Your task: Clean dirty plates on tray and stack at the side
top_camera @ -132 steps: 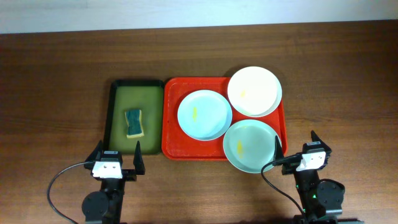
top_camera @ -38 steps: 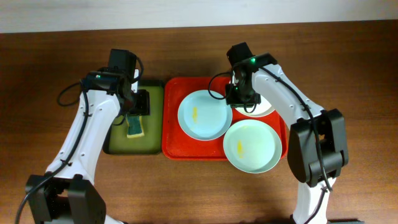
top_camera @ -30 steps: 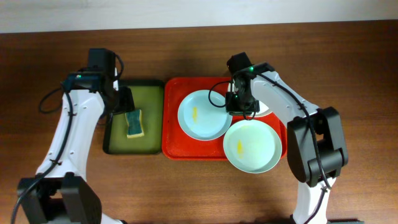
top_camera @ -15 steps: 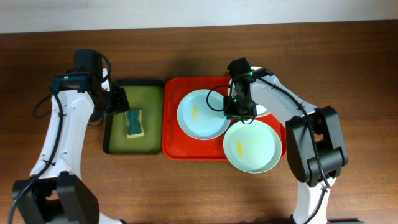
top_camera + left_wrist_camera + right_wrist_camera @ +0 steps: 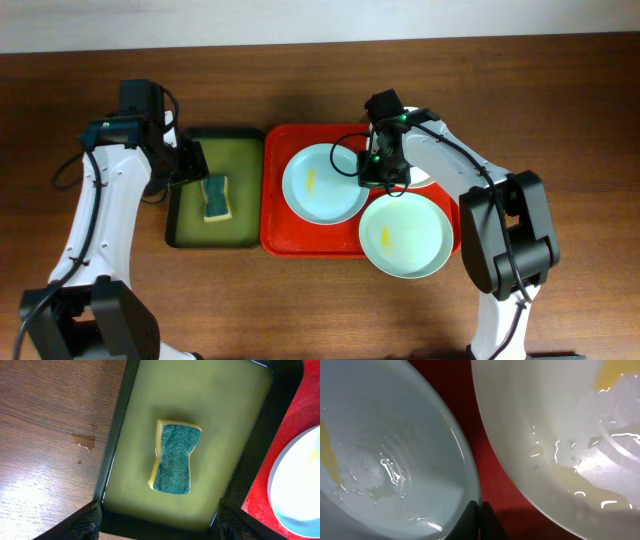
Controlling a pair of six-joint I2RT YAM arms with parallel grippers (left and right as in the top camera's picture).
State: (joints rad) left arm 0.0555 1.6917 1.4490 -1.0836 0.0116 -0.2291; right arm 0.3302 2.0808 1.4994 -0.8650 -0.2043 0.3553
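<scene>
Plates on the red tray (image 5: 275,215), right gripper (image 5: 377,176) pinching the light blue one.

Light blue plate (image 5: 320,185) lies at the tray's left-centre with a yellow smear; the right gripper's fingertips (image 5: 479,519) are clenched on its right rim, in the gap beside the white plate (image 5: 560,435), which sits at the tray's far right corner mostly under the arm. Mint green plate (image 5: 405,235) rests at the near right, overhanging the tray's edge, also smeared. Left gripper (image 5: 190,165) hangs spread wide above the dark green tray (image 5: 117,435), holding nothing, over the sponge (image 5: 172,457) lying inside.
</scene>
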